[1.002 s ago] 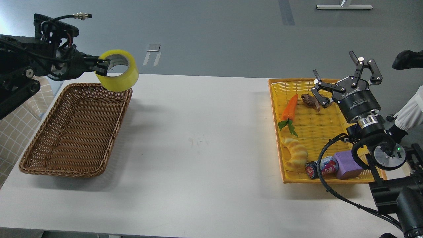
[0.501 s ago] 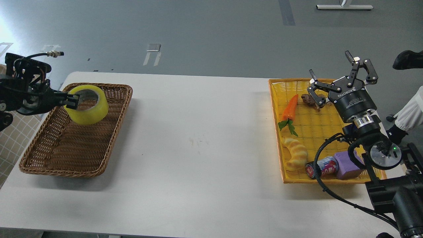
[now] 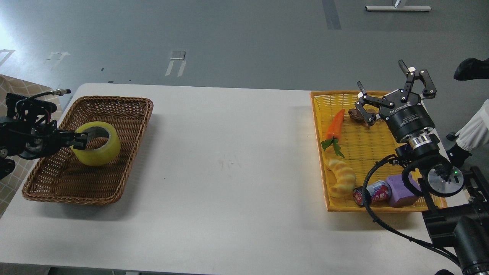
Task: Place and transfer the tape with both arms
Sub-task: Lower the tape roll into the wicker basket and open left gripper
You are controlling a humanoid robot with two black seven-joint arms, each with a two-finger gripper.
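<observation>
1. Between the jaws of the left gripper [image 3: 81, 139]: the wall of the wide roll of translucent yellow packing tape [image 3: 97, 149], gripped at its near-left rim, one finger inside the grey-white core ring and one outside.
2. Beneath the left jaws: the brown woven wicker basket [image 3: 114, 183]; the tape sits low inside it, in the far half. Whether the roll touches the basket floor cannot be told.
3. Left of those jaws: the black left arm [image 3: 23, 133], entering from the frame edge with its cable loops above the wrist.
4. Far to the right, well apart from the tape: the right gripper [image 3: 389, 91], jaws spread wide and holding nothing, raised over the far end of the shallow yellow plastic tray [image 3: 319, 152].
5. Just beside the right jaws, on the tray: a small brown toy figure [image 3: 356, 114]; nearer the viewer lie an orange toy carrot [image 3: 335, 124], a pale yellow twisted bread toy [image 3: 342, 175], a red-and-blue can [image 3: 372, 193] and a purple block [image 3: 399, 187].
6. Under both containers: the white bench [image 3: 229, 160].
</observation>
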